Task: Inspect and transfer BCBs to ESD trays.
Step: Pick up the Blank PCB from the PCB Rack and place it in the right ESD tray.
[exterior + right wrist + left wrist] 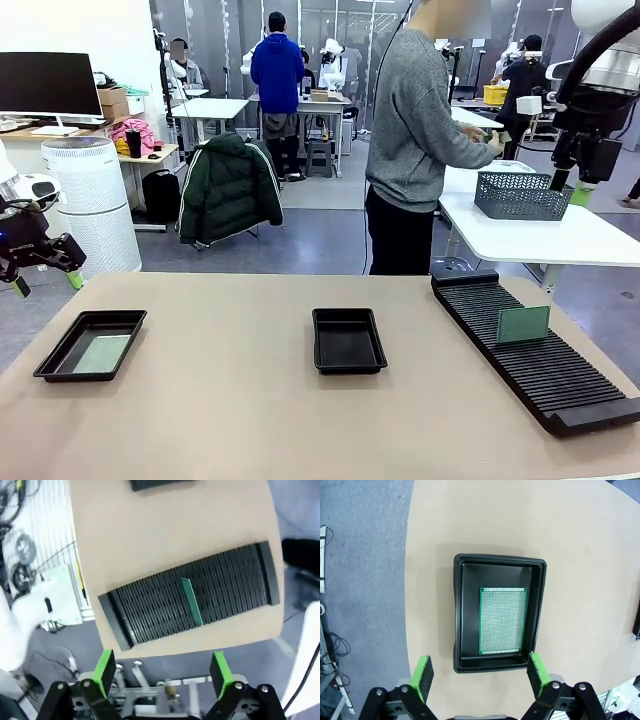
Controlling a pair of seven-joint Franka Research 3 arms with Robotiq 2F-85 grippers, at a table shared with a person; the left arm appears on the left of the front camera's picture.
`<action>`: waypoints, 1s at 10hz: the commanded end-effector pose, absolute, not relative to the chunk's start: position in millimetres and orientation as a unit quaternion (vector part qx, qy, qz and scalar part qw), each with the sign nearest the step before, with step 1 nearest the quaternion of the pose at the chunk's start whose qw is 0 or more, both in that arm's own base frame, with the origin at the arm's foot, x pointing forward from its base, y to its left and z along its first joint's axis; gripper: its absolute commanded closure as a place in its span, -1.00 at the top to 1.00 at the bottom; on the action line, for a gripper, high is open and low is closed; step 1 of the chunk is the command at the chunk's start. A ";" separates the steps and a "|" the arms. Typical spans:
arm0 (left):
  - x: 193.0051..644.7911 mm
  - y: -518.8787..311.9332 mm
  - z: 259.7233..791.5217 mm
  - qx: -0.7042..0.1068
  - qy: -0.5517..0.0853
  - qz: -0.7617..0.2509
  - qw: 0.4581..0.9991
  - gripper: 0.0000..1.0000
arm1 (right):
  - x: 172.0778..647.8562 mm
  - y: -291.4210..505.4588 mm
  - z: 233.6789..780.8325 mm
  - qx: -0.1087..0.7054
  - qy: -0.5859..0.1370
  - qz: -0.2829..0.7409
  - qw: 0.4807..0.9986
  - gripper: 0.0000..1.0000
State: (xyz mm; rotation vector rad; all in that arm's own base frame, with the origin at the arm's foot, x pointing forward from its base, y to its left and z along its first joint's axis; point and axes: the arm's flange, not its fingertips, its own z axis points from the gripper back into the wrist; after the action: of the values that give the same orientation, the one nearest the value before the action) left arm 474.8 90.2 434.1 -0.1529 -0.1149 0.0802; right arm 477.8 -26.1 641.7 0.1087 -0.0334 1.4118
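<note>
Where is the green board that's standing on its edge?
The board stands upright in the black slotted rack on the right side of the table in the front view, right of the empty tray.

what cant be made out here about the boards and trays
- Right wrist view: the racked board is edge-on and blurred. In the front view its face detail is too small.
- Right wrist view: the middle tray is cut off by the top edge.
- Left wrist view: the flat board lies on the left tray floor, hiding its underside.

L tray [70, 377]: flat BCB [102, 353] inside | ctr tray [347, 345]: R of it | rack [560, 385]: far R, upright BCB [523, 324] in slot
</note>
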 end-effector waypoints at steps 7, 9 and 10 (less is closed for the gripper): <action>474.1 91.7 430.9 -0.080 -0.065 0.031 0.994 1.00 | 479.2 -41.0 640.1 0.044 -0.030 0.787 0.615 1.00; 474.1 91.7 430.9 -0.080 -0.065 0.031 0.994 1.00 | 479.2 -41.0 640.1 0.044 -0.030 0.787 0.615 1.00; 474.1 91.7 430.9 -0.080 -0.065 0.031 0.994 1.00 | 479.2 -41.0 640.1 0.044 -0.030 0.787 0.615 1.00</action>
State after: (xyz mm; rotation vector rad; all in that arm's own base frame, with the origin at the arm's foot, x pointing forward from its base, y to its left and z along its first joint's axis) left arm 474.9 90.1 434.1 -0.1529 -0.1149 0.0801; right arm 480.5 -41.8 639.6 0.0876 -0.0775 1.8336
